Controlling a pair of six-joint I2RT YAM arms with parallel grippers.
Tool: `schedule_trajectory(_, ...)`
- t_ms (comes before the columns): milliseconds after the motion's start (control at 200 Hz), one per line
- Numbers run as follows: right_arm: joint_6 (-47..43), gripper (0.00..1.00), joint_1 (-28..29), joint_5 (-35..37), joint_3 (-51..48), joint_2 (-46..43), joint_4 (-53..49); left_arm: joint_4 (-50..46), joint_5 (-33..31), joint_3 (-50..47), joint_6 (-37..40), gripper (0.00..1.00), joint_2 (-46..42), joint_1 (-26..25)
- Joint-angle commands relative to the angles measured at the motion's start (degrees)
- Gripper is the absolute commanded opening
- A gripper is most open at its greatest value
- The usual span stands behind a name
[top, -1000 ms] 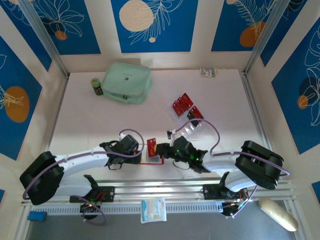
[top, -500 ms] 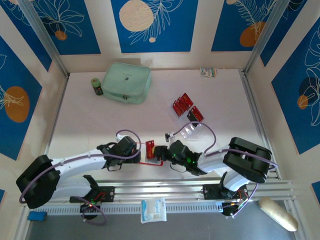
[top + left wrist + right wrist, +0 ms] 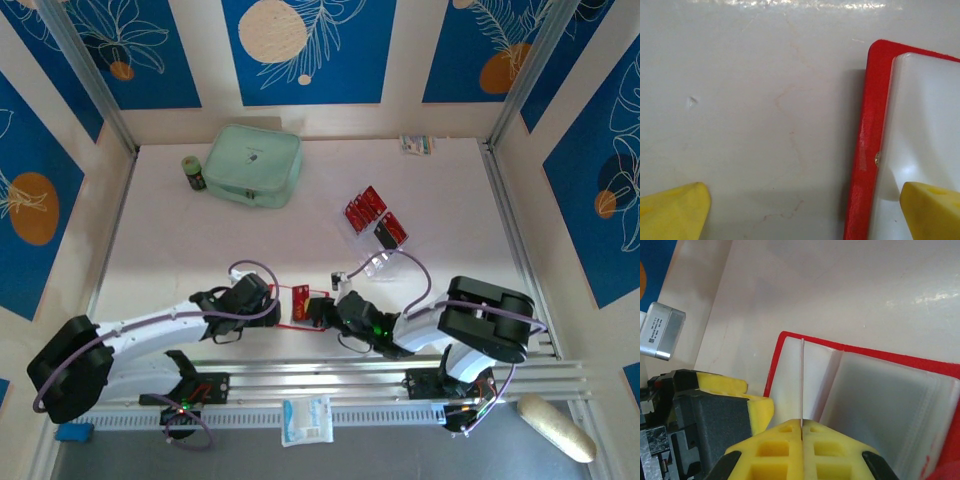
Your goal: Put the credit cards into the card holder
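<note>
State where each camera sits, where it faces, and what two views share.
Top external: above, behind the robot, looking down on the table; both arms show.
Left wrist: left arm, facing down at the card holder; open left gripper.
Right wrist: right arm, facing the card holder; right gripper shut on a credit card.
Shared: both wrist views show the card holder.

Card holder (image 3: 867, 140) red, white inside; credit cards (image 3: 366, 209) red, black bands; zip case (image 3: 254, 165) mint green.

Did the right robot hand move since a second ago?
Yes. The right gripper slid a little left and nearer the arm bases, away from the clear tray, which stayed put.
</note>
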Motion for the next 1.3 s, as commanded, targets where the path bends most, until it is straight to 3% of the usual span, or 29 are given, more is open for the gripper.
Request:
schedule_trajectory(0, -0.4, 0.00, 0.4, 2.1, -0.1, -4.2, -6.1, -5.5, 1.9, 0.6, -0.8, 0.98, -0.9, -0.3)
schedule_trajectory(245, -0.2, 0.00, -2.4, -0.9, -2.5, -8.0, -13.0, -6.9, 2.3, 5.5, 1.2, 0.99, -1.6, -0.6)
schedule_trajectory(455, -3.3, 0.00, -5.2, -4.2, -3.6, -10.5, -15.2, -6.5, 2.4, 10.3, 4.3, 0.99, 2.6, -0.5)
schedule_trajectory(895, -12.9, 0.00, -17.6, -17.1, -3.5, -16.6, -22.7, -3.5, 3.8, 13.4, 6.9, 1.00, 10.1, -0.5)
schedule_trajectory(1120, -13.2, 0.00, -18.2, -19.7, -1.5, -22.8, -27.0, -3.1, 1.9, 13.8, 7.2, 1.00, 11.7, -0.6)
schedule_trajectory(1295, -12.4, 0.00, -17.9, -18.6, -0.7, -29.2, -32.6, -3.2, 1.4, 13.1, 6.0, 1.00, 8.2, -0.8)
